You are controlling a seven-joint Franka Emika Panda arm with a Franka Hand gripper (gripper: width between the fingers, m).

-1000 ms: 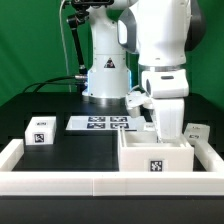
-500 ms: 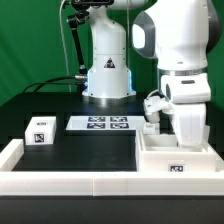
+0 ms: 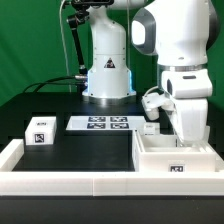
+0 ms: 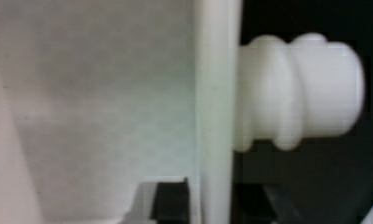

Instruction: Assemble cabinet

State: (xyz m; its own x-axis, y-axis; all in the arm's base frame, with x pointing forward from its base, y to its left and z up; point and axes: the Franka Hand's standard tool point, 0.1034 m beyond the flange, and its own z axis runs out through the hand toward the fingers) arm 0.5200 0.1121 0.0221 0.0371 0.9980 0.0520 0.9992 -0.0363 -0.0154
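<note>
The cabinet body (image 3: pixel 172 160) is a large white open box with a marker tag on its front. It lies at the front of the exterior view's right. My gripper (image 3: pixel 186 141) reaches down at its far right wall. In the wrist view the two dark fingers of the gripper (image 4: pixel 218 205) stand on either side of a thin white wall (image 4: pixel 215 100) of the body, shut on it. A white ribbed knob (image 4: pixel 300 93) sticks out beside that wall. A small white tagged block (image 3: pixel 40 131) sits at the exterior view's left. Another small tagged block (image 3: pixel 148 126) lies just behind the body.
The marker board (image 3: pixel 101 123) lies flat mid-table in front of the arm's base (image 3: pixel 107 75). A low white rim (image 3: pixel 70 181) runs along the front and sides of the black table. A green backdrop stands behind.
Since one second ago the gripper has moved to the exterior view's right with the cabinet body, which now sits lower and flatter. In the last half second almost nothing has moved.
</note>
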